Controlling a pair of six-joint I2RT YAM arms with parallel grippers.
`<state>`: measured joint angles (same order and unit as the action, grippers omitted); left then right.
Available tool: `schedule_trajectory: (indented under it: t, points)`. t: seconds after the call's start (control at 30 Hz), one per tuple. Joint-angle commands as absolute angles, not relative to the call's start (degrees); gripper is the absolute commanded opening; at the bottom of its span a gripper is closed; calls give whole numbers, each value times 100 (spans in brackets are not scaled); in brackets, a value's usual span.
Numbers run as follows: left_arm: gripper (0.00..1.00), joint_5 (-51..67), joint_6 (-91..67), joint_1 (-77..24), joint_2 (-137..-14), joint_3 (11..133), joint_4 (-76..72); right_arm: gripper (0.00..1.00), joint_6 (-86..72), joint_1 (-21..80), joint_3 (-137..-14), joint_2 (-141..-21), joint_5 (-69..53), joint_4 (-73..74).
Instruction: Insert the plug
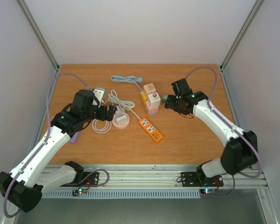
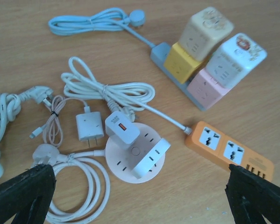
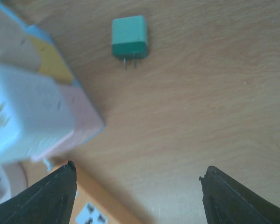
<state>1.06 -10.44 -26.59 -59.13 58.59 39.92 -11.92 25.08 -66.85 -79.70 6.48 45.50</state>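
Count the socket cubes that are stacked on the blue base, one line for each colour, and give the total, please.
Cream cube: 1
Yellow cube: 1
Pink cube: 1
White cube: 1
Total: 4

Blurred, cropped at left edge: cube socket stack (image 3: 30, 112). Cropped at bottom edge, sockets unreadable: orange power strip (image 3: 95, 193). Cropped at left edge: white cable coil (image 2: 4, 109).
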Motion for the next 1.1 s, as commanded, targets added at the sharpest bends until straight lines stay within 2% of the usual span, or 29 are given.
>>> schedule_trajectory:
  t: [0.0, 0.13, 0.33, 0.67, 0.9, 1.07]
  points:
    - [99, 374, -897, -2637, -5441, 5641, 3296, 75, -1372, 1987, -7238, -9020, -57, 4318]
    - [99, 444, -859, -2637, -5199, 5518, 3157, 77, -1235, 1728, -7853, -10026, -449, 4115]
    - [99, 514, -1011, -2637, -5114, 5303, 2953, 78, -916, 1696, -9138, -11500, -254, 4650]
    - [99, 599, -1016, -2637, -5323, 5261, 2917, 70, -773, 1696, -9969, -12480, -37, 5042]
    - [99, 611, -1033, -2632, -5418, 5291, 2930, 61, -538, 1691, -10449, -12999, 530, 5277]
    - [99, 553, -1006, -2637, -5374, 5275, 2953, 42, -439, 1670, -10585, -13122, 384, 5190]
